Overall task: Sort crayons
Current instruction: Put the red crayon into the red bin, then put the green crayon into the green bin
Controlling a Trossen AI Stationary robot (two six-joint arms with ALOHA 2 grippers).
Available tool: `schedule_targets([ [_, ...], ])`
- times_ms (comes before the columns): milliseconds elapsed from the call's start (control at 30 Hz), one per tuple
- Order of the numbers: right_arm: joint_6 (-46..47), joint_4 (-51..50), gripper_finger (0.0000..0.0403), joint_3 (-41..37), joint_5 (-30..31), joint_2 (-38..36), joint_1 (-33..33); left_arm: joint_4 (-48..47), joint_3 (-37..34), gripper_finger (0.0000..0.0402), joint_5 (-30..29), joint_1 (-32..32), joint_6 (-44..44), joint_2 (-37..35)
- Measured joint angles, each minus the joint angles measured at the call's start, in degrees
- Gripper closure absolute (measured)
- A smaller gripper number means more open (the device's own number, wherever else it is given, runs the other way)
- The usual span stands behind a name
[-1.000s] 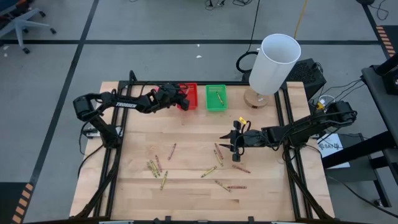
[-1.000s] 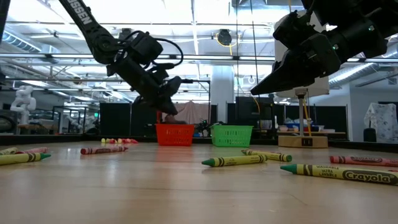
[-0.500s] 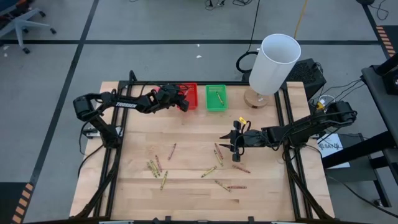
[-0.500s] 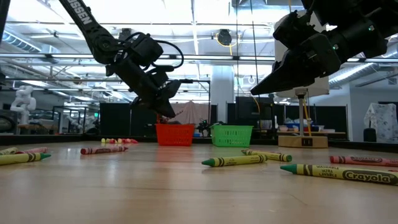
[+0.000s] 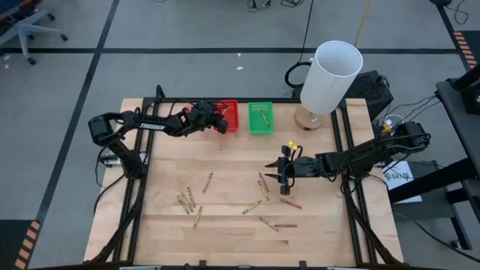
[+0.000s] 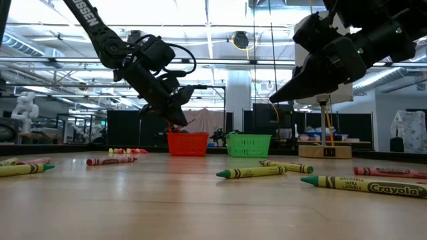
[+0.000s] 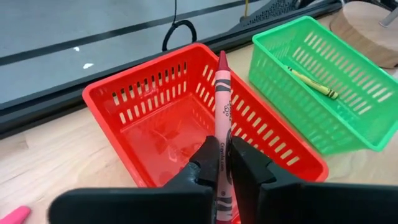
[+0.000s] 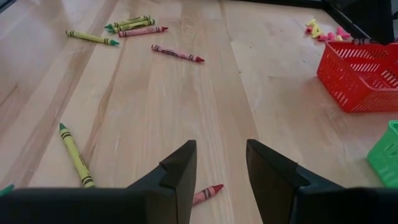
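Crayons (image 5: 225, 204) are lying scattered across the near half of the wooden desk (image 5: 165, 232). Mid-desk, the right pincer (image 5: 280, 178) is hovering over them with its fingers spread apart, holding nothing. At the far edge, the left pincer (image 7: 222, 163) is gripping a red crayon (image 7: 222, 99) over the red basket (image 7: 130, 102) — a green basket (image 7: 348, 118) beside it is holding one yellow crayon (image 7: 311, 82).
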Motion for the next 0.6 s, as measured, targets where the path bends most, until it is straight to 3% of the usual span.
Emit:
schedule_targets([
  [333, 1.9, -0.26, 0.0275, 0.0, -0.07, 0.01, 0.04, 0.32, 0.0, 0.0298, -0.67, -0.02, -0.04, 0.0],
  [600, 6.74, -2.58, 0.0275, 0.0, -0.13, -0.01, 0.95, 1.72, 0.0, 0.0286, 4.46, -3.46, 0.07, -2.85],
])
